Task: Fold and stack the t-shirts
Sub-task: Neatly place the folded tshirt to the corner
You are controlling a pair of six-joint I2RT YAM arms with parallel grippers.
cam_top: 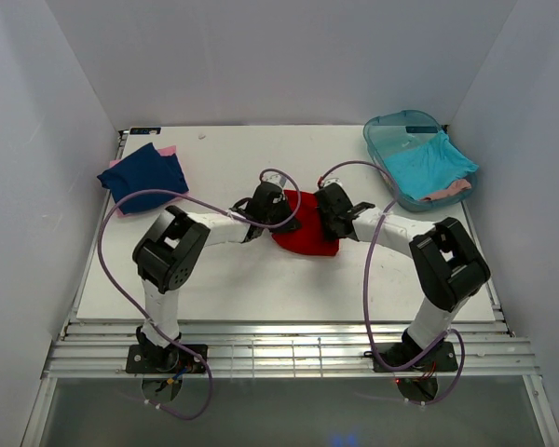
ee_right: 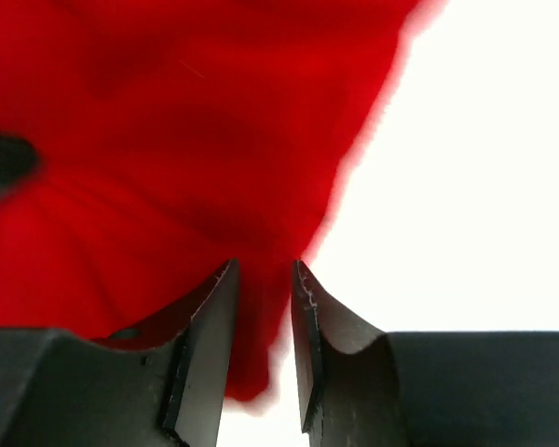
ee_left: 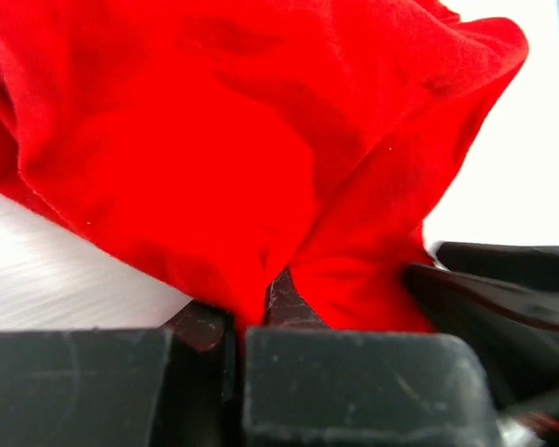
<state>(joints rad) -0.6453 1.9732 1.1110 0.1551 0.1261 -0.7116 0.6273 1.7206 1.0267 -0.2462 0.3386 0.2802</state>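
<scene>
Bright red t-shirt (cam_top: 304,237): lies bunched and creased mid-table. Folded navy blue t-shirt (cam_top: 144,175): rests far left atop pink t-shirt (cam_top: 167,150), edges peeking out. Rumpled turquoise t-shirt (cam_top: 429,163): fills teal tub (cam_top: 391,126) far right, pale pink t-shirt (cam_top: 447,191) at its near side.

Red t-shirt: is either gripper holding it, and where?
Left gripper pinches a bunched fold of the red t-shirt. Right gripper has its jaws parted at the cloth's edge, not clamping.

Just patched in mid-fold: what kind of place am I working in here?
Likely a lab test cell, not a home or laundry: plain white walls box in a white table, which sits on a metal rail frame, with the red t-shirt at its middle.
</scene>
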